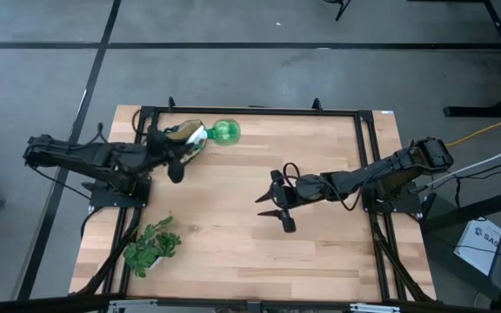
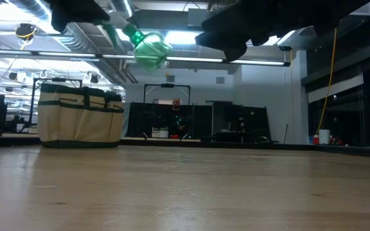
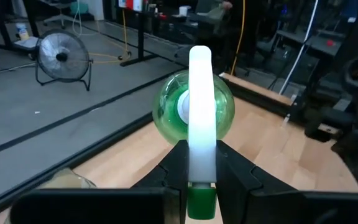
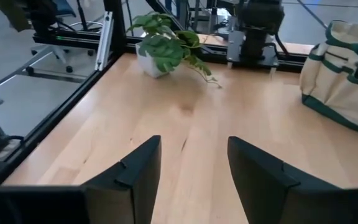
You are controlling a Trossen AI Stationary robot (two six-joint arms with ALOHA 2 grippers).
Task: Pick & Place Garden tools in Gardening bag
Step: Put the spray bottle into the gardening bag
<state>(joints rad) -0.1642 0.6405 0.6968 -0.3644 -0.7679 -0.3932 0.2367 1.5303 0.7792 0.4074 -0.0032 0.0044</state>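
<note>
Left gripper [image 3: 201, 180], upper left of the high view, is clamped on the green spray bottle [image 1: 224, 131] above the gardening bag [image 1: 183, 133]. Right gripper [image 1: 277, 207] hovers mid-frame, fingers apart, holding nothing.

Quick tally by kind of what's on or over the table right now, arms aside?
Spray bottle, green, held in the left claw above the bag: 1
Gardening bag: 1
Potted plant: 1
Other garden tools in view: 0
Total: 3
</note>
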